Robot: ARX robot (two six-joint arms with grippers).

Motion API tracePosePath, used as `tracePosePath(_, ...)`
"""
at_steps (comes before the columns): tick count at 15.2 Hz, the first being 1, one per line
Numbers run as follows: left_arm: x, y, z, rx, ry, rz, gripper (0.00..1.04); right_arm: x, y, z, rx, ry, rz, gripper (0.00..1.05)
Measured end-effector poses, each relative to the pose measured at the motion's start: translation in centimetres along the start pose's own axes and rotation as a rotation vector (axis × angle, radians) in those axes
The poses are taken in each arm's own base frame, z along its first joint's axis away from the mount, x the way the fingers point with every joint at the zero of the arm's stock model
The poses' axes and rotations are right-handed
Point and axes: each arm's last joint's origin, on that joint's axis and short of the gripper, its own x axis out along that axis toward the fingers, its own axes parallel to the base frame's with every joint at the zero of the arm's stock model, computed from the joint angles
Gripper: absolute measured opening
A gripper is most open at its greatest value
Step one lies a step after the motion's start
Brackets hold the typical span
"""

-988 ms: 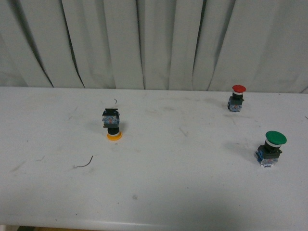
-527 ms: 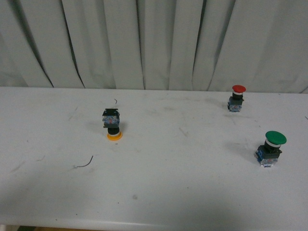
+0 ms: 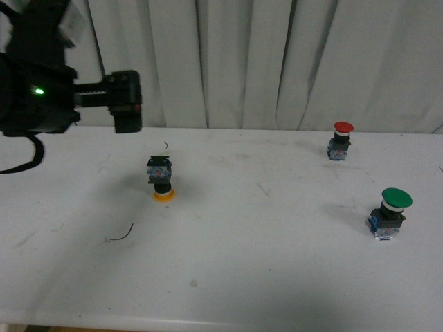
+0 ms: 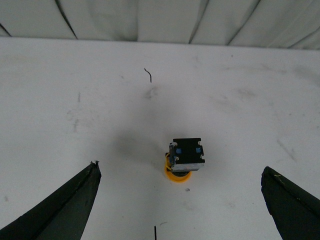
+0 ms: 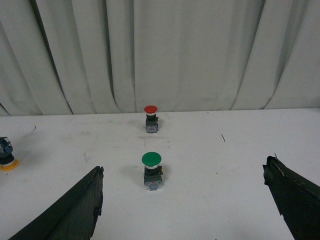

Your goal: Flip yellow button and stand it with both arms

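— Yellow button [image 3: 163,181]: where is it, and how does it lie?
— On the white bench [image 3: 277,277], left of middle, upside down: cap on the surface, blocky base up, long axis upright. The left tool [image 4: 180,166] hangs released wide, and in the front view the button sits at its five o'clock. The right tool [image 5: 183,165], also spread, faces the green button [image 5: 151,170], well apart.
— Nearer arm?
— Left, I judge.

Robot test bench in a lab-like room.
A scuffed white counter [image 3: 277,270] stands before a pleated pale curtain [image 3: 277,62]. Spaced apart on it sit the yellow button [image 3: 163,182], a red-capped button [image 3: 340,142] and a green-capped button [image 3: 390,213]. A black robot arm [image 3: 41,93] with a lit green lamp hangs above.
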Motion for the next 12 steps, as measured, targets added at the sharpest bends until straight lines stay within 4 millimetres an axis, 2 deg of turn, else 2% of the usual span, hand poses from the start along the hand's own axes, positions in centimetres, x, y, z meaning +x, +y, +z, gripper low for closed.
tracePosePath(1,2.2,-0.5,0.1,0.018,0.059,0.001,0.98,0.0,0.0,0.0,0.0,0.0,0.0,0.98)
tracePosePath(3,5.0,-1.2,0.6,0.043,0.138,0.024,0.98,0.0,0.0,0.0,0.0,0.0,0.0,0.98)
tracePosePath(6,7.3,-1.8,1.5,0.047,0.254,0.037,0.98,0.0,0.0,0.0,0.0,0.0,0.0,0.98)
tracePosePath(9,9.4,-1.9,1.3,0.022,0.374,0.084,0.98,0.0,0.0,0.0,0.0,0.0,0.0,0.98)
tracePosePath(12,10.5,-2.4,1.6,0.018,0.395,0.11,0.98,0.0,0.0,0.0,0.0,0.0,0.0,0.98)
